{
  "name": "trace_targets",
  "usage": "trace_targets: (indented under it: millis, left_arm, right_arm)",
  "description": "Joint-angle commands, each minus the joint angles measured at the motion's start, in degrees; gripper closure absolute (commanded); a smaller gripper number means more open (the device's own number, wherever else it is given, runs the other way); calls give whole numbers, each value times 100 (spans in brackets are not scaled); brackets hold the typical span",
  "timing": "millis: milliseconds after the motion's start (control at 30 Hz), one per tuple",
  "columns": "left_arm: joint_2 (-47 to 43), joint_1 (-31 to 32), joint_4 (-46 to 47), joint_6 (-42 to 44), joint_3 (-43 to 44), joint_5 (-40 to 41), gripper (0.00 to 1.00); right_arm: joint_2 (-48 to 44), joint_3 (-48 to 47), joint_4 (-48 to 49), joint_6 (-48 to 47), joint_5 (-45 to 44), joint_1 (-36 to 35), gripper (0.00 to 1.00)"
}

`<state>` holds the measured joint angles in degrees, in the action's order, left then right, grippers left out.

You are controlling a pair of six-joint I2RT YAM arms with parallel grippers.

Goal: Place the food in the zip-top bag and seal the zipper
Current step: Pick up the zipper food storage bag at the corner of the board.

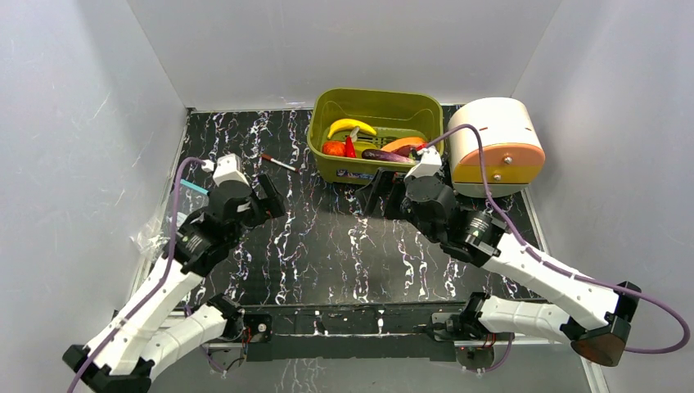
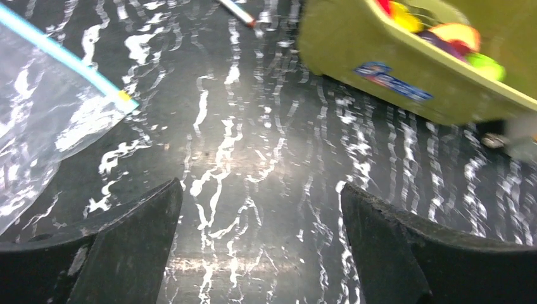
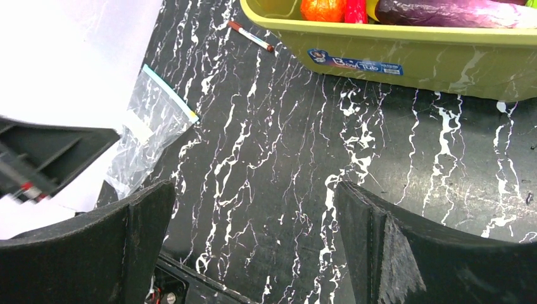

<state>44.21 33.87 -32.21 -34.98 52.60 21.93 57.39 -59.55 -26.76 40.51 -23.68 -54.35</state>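
At twelve o'clock sits the food [image 1: 352, 128]. Left end effector [image 2: 259, 190] and right end effector [image 3: 253, 187] gape empty; we should grasp squarely.

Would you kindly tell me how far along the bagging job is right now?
Done: nothing yet. The food sits in the olive-green tub, and the zip-top bag lies on the table, looking empty. In hand: nothing; the left gripper and right gripper are both open and hold nothing. Left: move every piece into the bag, then press the zipper shut.
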Motion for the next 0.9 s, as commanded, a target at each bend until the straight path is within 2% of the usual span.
trace_targets:
  millis: [0,200,367,467,567,667,867]
  left_arm:
    - [523,-29,-680,-949,387,1331,12]
    - [1042,-33,-951,-1444,505,1869,35]
    - [1802,-148,-1374,-1868,754,2457,44]
    - [2361,-535,-1758,-2250,1084,2547,52]
    - [2759,-1215,-1785,-2432,1212,2113,63]
    - [3068,-1806,-1694,-2594,1218,1703,63]
    - [3722,-2615,-1744,-3164,1125,1153,48]
  right_arm:
    - [-307,-16,380,-107,-25,-27,2]
    - [-478,88,459,-161,27,-27,2]
    - [-657,148,543,-166,110,-27,2]
    - [-749,203,608,-167,177,-29,2]
    - [-819,256,667,-191,242,-32,2]
    - [-864,268,679,-219,261,-23,2]
    - [-967,308,635,-276,247,-31,2]
